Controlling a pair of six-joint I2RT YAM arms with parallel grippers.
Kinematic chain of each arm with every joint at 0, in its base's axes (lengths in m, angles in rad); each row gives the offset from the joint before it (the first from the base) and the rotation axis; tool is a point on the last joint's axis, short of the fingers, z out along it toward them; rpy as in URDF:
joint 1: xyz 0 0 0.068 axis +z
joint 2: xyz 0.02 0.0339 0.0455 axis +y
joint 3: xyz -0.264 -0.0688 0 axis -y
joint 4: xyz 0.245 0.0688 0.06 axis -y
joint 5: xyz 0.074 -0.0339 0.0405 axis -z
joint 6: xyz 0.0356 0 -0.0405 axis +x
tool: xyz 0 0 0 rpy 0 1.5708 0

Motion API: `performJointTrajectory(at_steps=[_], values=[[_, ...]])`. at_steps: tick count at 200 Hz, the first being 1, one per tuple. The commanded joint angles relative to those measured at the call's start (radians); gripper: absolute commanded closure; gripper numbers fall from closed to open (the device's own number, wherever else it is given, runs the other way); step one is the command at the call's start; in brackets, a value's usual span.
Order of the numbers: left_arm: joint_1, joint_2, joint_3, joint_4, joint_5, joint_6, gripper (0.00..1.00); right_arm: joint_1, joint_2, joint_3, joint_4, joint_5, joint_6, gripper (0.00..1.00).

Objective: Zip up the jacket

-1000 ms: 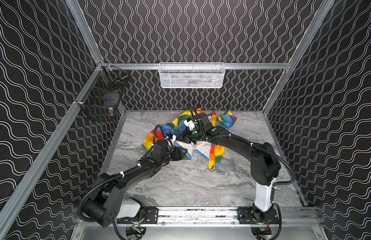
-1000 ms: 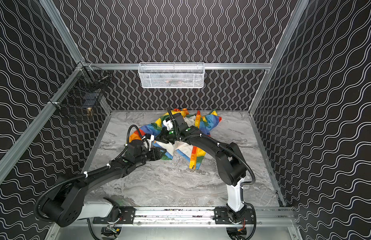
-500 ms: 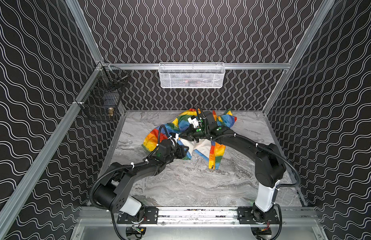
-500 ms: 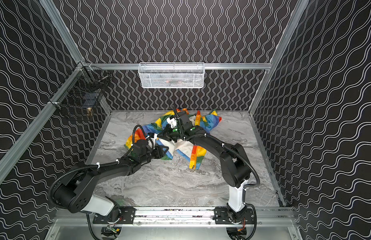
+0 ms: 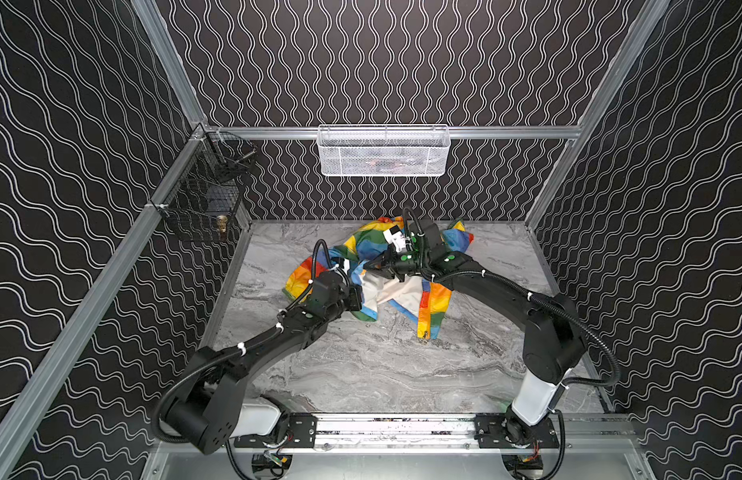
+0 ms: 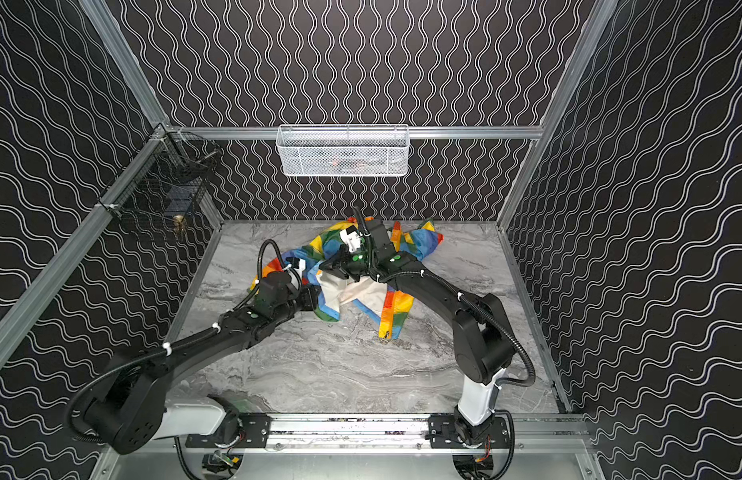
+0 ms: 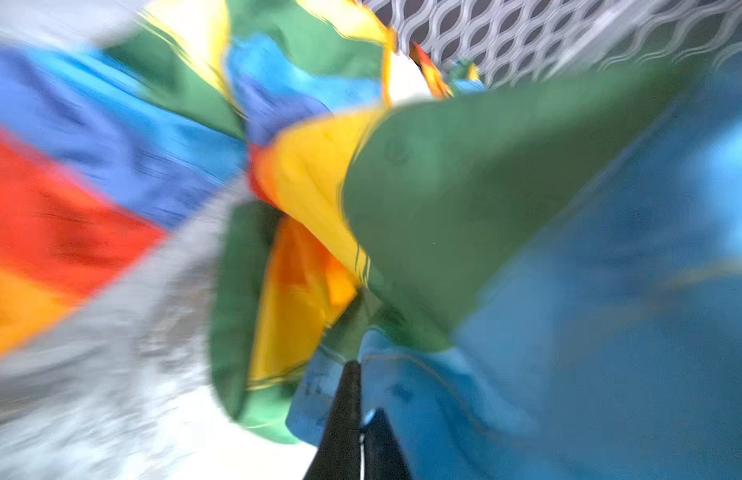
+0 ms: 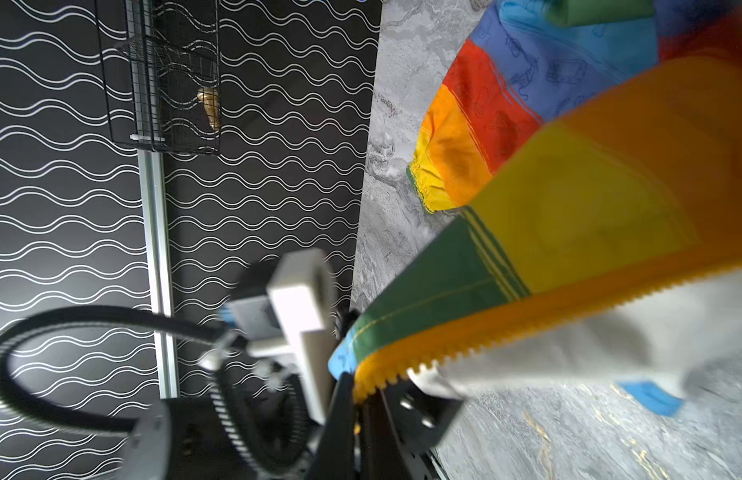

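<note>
Jacket [image 5: 375,241] [image 6: 419,243] lies crumpled at the back-centre of the grey marble table [image 5: 382,365], near the rear wall in both top views. Its front is open, w/ white lining [image 5: 396,293] facing up in the middle & one striped front panel [image 5: 433,309] trailing toward the near side. L gripper [image 5: 354,298] [image 7: 363,409] is held well above the table at the jacket's left edge, right by the lining. The L wrist view is blurred, but its fingers [image 7: 346,415] are pressed together w/ a sliver of blue fabric btwn the tips, so it's closed on the jacket hem as far as can be made out. R gripper [image 5: 373,266] [image 8: 357,399] reaches in from the right, across the middle, over the lining's far edge. In the R wrist view it is clamped on the end of the orange zipper [image 8: 527,328] tape, teeth visible, the zip edge running straight away from the jaws. The 2 grippers are close together, L one nearer the front. White mesh basket [image 5: 384,151] hangs on the back rail & black wire basket [image 5: 203,199] on the left wall, both well apart from the jacket
</note>
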Motion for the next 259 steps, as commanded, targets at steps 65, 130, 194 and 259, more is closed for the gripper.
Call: performJointTrajectory(at_steps=[65,130,194,259], values=[[0.010,-0.019,0.089,-0.465,-0.429,0.047,1.00,-0.001,-0.021,-0.274,0.140,-0.044,0.007,1.00],[0.013,0.063,0.035,-0.489,-0.387,-0.033,0.91,0.006,0.070,-0.343,0.228,-0.018,0.021,1.00],[0.015,0.015,-0.008,-0.567,-0.222,-0.162,0.53,0.014,0.184,-0.364,0.317,-0.024,0.044,1.00],[0.015,-0.219,0.004,-0.718,-0.061,-0.226,0.43,0.014,0.162,-0.369,0.308,-0.019,0.030,1.00]])
